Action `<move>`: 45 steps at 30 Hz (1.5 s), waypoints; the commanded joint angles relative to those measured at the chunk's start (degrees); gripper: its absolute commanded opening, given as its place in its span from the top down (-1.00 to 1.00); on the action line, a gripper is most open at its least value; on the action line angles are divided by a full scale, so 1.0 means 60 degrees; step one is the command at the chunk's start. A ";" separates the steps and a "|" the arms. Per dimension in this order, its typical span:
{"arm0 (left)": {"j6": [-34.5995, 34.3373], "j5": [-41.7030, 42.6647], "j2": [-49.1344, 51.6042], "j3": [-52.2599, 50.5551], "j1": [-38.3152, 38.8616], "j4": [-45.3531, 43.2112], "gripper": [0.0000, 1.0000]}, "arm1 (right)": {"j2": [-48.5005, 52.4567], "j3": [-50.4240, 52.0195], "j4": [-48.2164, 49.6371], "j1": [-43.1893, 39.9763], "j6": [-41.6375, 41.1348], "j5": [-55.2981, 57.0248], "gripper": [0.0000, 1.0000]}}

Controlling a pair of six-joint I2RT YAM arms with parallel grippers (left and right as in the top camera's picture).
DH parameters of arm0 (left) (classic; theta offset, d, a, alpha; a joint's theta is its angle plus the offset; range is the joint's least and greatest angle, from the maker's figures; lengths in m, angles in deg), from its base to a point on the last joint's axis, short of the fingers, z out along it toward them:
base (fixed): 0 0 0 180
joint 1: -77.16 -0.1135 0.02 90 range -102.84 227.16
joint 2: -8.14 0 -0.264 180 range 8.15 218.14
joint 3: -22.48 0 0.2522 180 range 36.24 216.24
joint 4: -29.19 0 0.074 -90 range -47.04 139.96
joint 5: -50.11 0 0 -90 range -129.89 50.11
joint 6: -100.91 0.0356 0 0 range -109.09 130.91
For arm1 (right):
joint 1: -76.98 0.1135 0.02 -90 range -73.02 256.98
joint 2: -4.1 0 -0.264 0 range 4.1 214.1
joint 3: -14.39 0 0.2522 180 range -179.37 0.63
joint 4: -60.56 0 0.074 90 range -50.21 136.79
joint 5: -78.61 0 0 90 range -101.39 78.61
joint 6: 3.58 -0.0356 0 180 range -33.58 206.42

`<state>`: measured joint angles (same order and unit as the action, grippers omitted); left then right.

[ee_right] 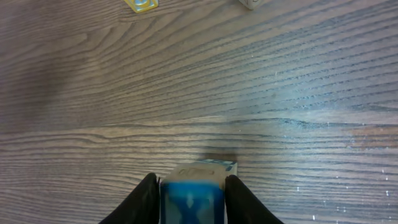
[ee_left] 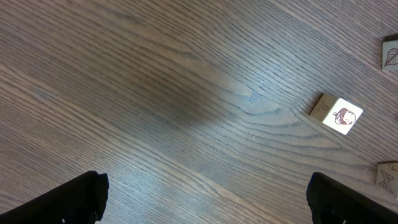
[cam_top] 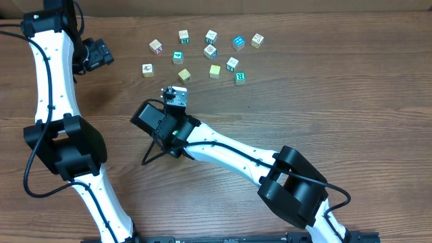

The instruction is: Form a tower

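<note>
Pretty sure this is a robotics lab bench: a white-and-black left arm (cam_top: 50, 81) and a matching right arm (cam_top: 229, 156) trail black cables (cam_top: 26, 177) over a plain wood-grain table (cam_top: 337, 101), with little alphabet cubes (cam_top: 211, 51) scattered like test props.

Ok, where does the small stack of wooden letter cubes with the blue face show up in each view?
Overhead: the stack of wooden letter cubes sits left of centre, at the right end effector tip, below the loose cubes.
Left wrist: not in it.
Right wrist: bottom centre, between the fingers.
Shared landmark: the yellow wooden cube just beyond the stack, in overhead and right wrist.
</note>
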<state>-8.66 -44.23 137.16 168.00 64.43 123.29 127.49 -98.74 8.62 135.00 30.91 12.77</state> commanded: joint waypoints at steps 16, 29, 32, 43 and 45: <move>-0.0098 -0.0018 -0.0058 0.0117 0.0080 0.0000 -1.00 | 0.0069 -0.0117 0.0029 0.0025 -0.0004 -0.0200 0.18; -0.0102 -0.0018 -0.0062 0.0117 0.0084 0.0000 -1.00 | 0.0069 -0.0117 0.0029 0.0025 -0.0007 -0.0623 0.18; -0.0098 -0.0018 -0.0058 0.0117 0.0084 0.0000 -1.00 | 0.0069 -0.0117 0.0026 0.0025 -0.0007 -0.0692 0.18; -0.0098 -0.0022 -0.0058 0.0117 0.0087 0.0000 -1.00 | 0.0066 -0.0131 -0.0135 -0.0164 0.0058 -0.0499 0.17; -0.0098 -0.0018 -0.0058 0.0117 0.0087 0.0000 -1.00 | 0.0062 -0.0255 -0.0189 -0.0291 0.0557 -0.0550 0.17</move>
<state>-8.66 -44.25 137.16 168.00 64.43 123.29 127.49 -98.77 7.75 134.65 31.13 8.53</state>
